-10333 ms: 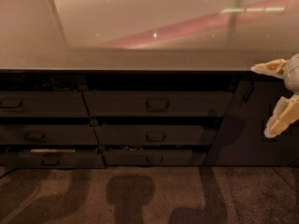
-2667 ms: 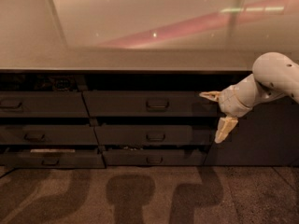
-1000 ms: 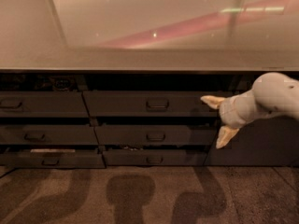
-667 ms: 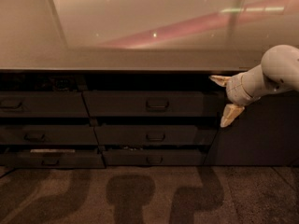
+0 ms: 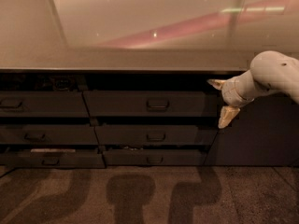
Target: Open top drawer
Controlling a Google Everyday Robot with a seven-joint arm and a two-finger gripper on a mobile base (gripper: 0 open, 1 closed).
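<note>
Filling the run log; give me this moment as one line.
tool: open, empty | position: near right end of top drawer | handle: not grasped

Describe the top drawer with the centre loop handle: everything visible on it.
The top drawer shows a long, flat, matte, dark grey-brown front with one small dark loop handle at its centre. It sits level, directly under the countertop, with a dark gap above its upper edge; nothing of its inside shows. The gripper, fingers spread open, hangs at the front's right end, away from the handle; whether it touches the front cannot be told.
</note>
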